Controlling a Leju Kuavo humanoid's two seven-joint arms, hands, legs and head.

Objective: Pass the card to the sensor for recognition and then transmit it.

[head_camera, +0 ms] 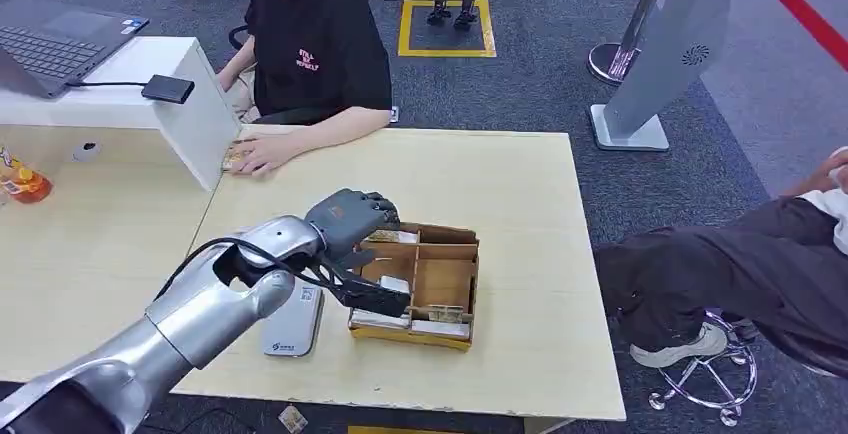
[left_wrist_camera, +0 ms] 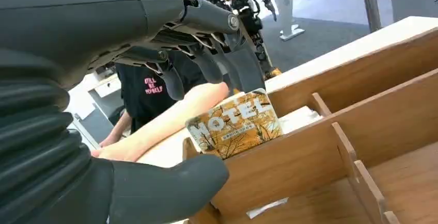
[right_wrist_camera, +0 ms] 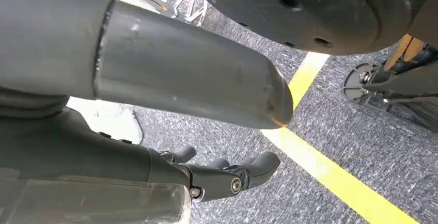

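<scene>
Pale wooden counter [head_camera: 520, 204]: left hand [head_camera: 352, 219] hovers open-fingered over the divided box [head_camera: 455, 299], card [left_wrist_camera: 235, 123] ungripped. Next, pinch it and lift clear toward the sensor [head_camera: 293, 322].

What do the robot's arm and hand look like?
The left arm is shiny silver and rounded, with a black cable looping beside it. The left hand is dark grey, with a ribbed grey cover, a thick grey thumb and darker fingers.

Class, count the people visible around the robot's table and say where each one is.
2. One person in a black T-shirt sits at the table's far side; another person, partly cropped, sits off its right end. Others may be outside the frame.
</scene>
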